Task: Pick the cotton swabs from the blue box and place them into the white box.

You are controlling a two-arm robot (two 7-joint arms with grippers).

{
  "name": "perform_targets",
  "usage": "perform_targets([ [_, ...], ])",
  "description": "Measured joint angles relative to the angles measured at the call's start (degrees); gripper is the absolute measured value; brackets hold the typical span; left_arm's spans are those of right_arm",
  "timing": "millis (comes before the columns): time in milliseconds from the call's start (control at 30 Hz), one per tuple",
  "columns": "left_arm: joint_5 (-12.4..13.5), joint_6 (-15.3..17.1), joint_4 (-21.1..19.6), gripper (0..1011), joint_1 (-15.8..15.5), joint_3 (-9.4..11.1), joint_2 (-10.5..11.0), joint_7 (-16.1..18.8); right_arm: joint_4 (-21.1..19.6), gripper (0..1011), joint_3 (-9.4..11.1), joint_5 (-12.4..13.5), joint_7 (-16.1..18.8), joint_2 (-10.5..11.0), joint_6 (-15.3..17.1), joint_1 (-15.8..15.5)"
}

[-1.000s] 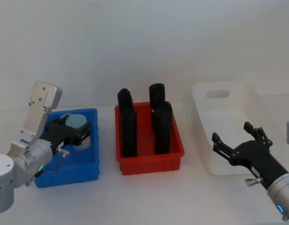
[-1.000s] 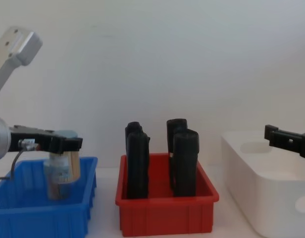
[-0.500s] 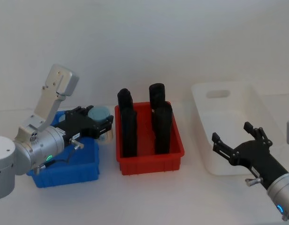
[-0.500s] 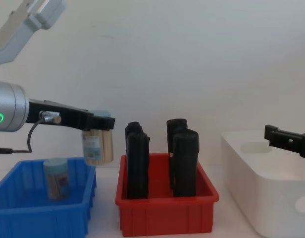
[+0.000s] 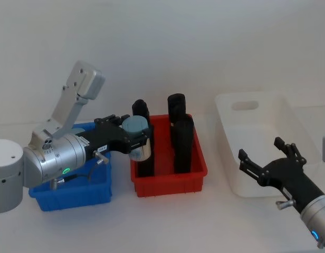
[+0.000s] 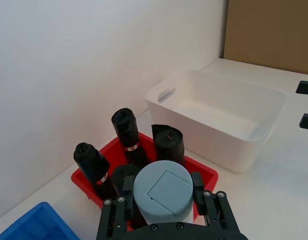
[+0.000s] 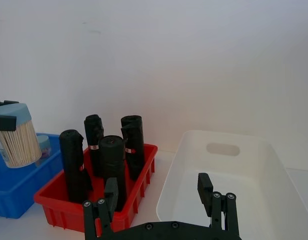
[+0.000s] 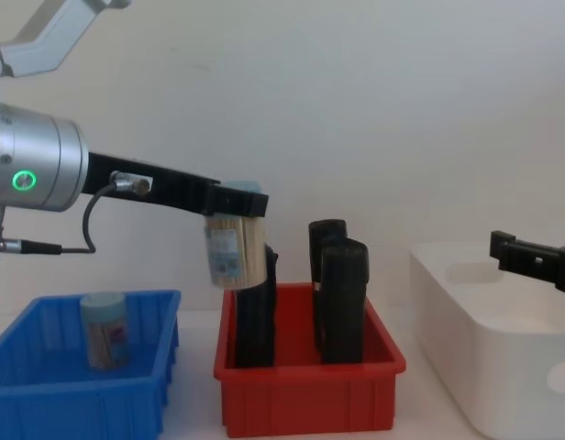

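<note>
While the right gripper [image 5: 263,153] idles splayed, the left gripper's [image 8: 238,203] jaws clamp the cotton swabs [image 8: 237,257] upright, lid skyward.

No writing is legible; the print on the cotton swabs [image 8: 235,255] is too small.

Left gripper [image 5: 137,139] grips cotton swabs tub [image 5: 134,127] above red bin [image 5: 168,185], beside black blocks [image 5: 181,138]. Right gripper [image 5: 261,149], jaws spread, at white box [image 5: 248,105] front.

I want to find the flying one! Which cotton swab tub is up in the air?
The tub held by the left gripper, above the red bin's left side. The other tub stands down in the blue box.
</note>
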Motion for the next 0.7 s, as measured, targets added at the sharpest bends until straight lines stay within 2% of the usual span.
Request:
perform_targets([
  [500,-0.46,0.85,-0.59,686,-0.86,0.45,-0.38,-2.91,0.0,1001,0.0,-0.02,0.16,0.0,0.0,0.01],
  [700,-0.56,1.01,-0.69,686,-1.0,0.53,-0.44,-3.4,0.0,1001,-0.08,-0.38,1.93,0.09,-0.02,0.19],
])
